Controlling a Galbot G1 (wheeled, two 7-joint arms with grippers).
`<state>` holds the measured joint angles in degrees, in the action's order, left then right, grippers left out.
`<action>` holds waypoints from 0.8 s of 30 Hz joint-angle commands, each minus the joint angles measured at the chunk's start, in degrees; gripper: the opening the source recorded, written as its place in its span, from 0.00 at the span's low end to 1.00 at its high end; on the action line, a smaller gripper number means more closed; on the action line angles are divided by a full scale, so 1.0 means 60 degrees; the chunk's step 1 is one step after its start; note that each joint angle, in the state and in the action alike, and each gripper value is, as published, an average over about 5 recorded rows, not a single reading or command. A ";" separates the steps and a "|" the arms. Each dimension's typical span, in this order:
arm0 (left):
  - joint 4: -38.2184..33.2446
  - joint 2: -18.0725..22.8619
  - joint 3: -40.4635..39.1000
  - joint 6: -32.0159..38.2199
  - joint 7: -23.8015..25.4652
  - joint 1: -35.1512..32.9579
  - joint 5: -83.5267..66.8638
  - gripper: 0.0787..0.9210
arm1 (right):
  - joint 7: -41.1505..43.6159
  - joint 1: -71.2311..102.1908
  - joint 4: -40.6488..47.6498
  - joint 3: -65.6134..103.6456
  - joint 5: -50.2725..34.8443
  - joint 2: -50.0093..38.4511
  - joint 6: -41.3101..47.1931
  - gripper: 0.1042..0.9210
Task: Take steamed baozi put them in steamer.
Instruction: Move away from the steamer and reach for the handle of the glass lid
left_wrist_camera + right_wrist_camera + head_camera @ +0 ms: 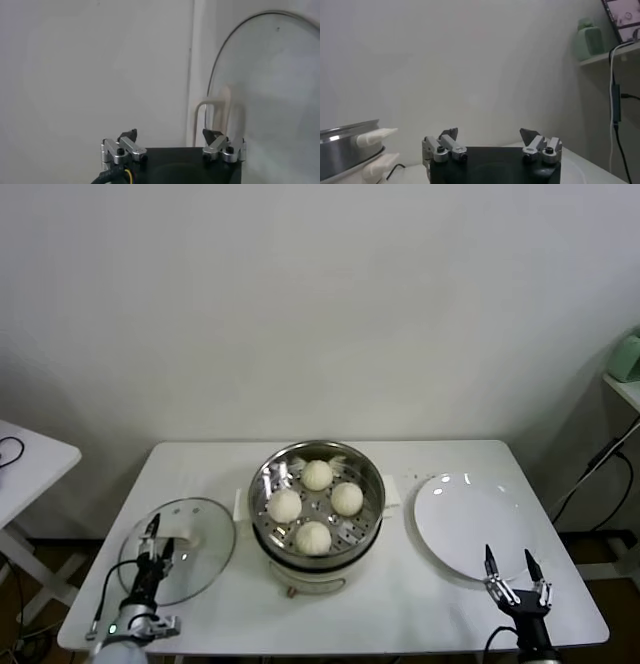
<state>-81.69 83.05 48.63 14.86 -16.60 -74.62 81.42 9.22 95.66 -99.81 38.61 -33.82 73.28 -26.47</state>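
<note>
**Desk:** Where do we stand with the steamed baozi [317, 474]?

**Floor:** We count four of them already sitting on the perforated tray inside the steamer [268, 490], mid-tabletop [200, 459]. The white plate [470, 524] to the steamer's right is bare, and the glass lid [205, 559] lies flat to its left.

**Desk:** And our arms?

**Floor:** The left end effector [152, 542] hovers low close to the handle of the lid, released, nothing between its fingers. The right end effector [511, 565] hangs at the near rim of the plate, likewise spread wide and empty.

**Desk:** So what does the step ask of us?

**Floor:** We judge the loading done, with no bun left outside the pot. If anything remains, it would be covering the steamer. Doing that well means the left end effector closing squarely on the lid's cream handle [216, 112], lifting it level, and setting it down centred on the rim so it doesn't slide off or clip the buns.
</note>
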 commanded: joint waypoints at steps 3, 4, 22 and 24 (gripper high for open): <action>0.0619 -0.0020 -0.0023 -0.0045 -0.0084 0.0379 0.0177 0.88 | 0.0000 0.0043 0.0024 0.0013 -0.0007 0.0033 -0.0048 0.88; 0.0640 -0.0018 -0.0024 -0.0045 -0.0122 0.0374 0.0174 0.88 | -0.0001 0.0048 0.0032 0.0011 -0.0007 0.0038 -0.0054 0.88; 0.0575 -0.0021 -0.0041 0.0044 -0.0348 0.0281 0.0307 0.34 | -0.0047 0.0024 0.0141 -0.0005 0.0017 0.0113 -0.0115 0.88; 0.0547 -0.0041 -0.0041 0.0053 -0.0357 0.0269 0.0302 0.27 | -0.0053 0.0014 0.0150 -0.0004 0.0017 0.0129 -0.0121 0.88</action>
<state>-78.34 83.01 48.38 15.01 -18.29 -73.18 83.11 9.00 95.83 -99.00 38.57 -33.72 73.95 -27.13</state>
